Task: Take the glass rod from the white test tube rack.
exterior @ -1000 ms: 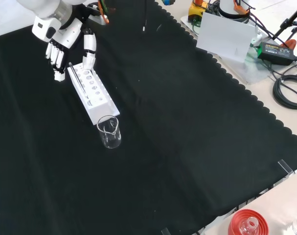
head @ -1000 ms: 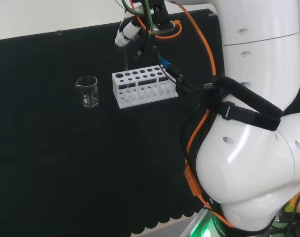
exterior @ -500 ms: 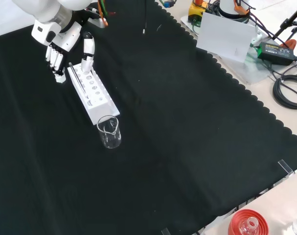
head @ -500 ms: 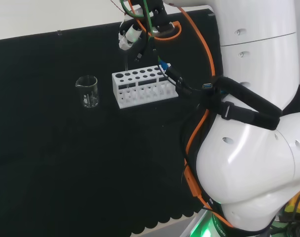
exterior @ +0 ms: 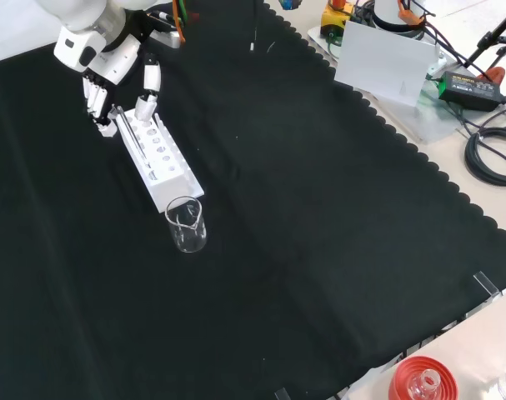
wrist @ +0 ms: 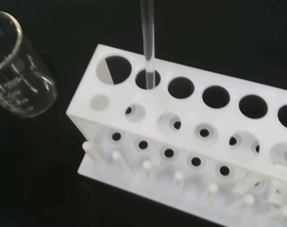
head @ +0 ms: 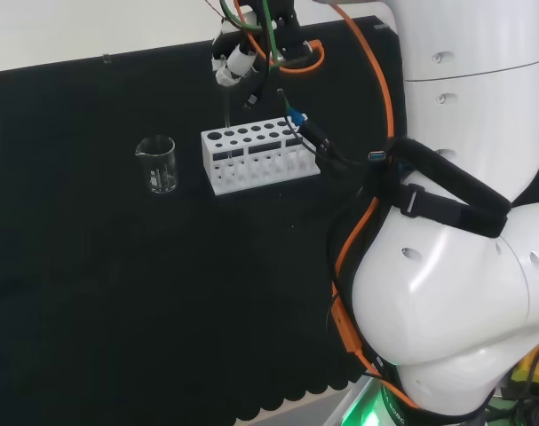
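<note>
**Hand at the rack's end**

One rack, one rod, one beaker – upper left of the front view. The rod stands in the rack's second hole from the beaker end, faint in the head view. The hand points down over the rack's beaker end, fingers and thumb either side of the rod – whether they touch it I cannot tell

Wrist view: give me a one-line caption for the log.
Glass rod standing in the second hole of the white test tube rack, with a clear beaker beside the rack's end.
</note>
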`<state>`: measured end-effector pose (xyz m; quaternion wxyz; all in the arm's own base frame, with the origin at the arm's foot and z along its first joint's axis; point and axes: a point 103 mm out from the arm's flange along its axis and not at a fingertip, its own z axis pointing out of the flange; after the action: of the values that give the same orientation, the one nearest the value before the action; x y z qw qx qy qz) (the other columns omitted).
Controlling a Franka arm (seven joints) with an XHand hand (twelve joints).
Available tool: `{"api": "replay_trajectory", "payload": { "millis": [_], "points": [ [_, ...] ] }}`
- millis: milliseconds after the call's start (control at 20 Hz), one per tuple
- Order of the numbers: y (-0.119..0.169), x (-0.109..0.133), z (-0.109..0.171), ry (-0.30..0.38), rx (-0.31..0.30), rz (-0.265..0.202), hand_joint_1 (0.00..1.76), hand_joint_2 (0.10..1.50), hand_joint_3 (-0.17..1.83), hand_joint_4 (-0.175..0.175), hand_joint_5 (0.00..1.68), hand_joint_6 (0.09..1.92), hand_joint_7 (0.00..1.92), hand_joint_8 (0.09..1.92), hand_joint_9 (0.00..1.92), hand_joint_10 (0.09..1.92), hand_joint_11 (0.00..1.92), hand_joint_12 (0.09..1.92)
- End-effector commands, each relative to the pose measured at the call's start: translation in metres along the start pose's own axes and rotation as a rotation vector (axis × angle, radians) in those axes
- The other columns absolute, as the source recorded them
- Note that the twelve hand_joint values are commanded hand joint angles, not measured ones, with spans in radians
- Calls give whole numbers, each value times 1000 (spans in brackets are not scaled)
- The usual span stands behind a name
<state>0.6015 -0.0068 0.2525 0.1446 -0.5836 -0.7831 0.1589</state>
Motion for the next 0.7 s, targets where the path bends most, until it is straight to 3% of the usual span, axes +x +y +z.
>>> {"api": "replay_trajectory", "payload": {
  "millis": [50,350,650,700],
  "points": [
    [2,7,-2,-9,-12,-12,765,993,391,-126,496,1019,448,894,850,775,855,1223],
    [2,11,0,-11,-18,-27,787,973,434,-134,533,1031,495,890,910,748,945,1186],
    [2,11,0,-34,-47,-29,895,955,486,-174,668,1037,645,873,1125,594,1314,919],
    [2,12,-1,-31,-58,-33,947,1016,388,-137,711,1142,667,877,1159,566,1361,881]
  ]
}}
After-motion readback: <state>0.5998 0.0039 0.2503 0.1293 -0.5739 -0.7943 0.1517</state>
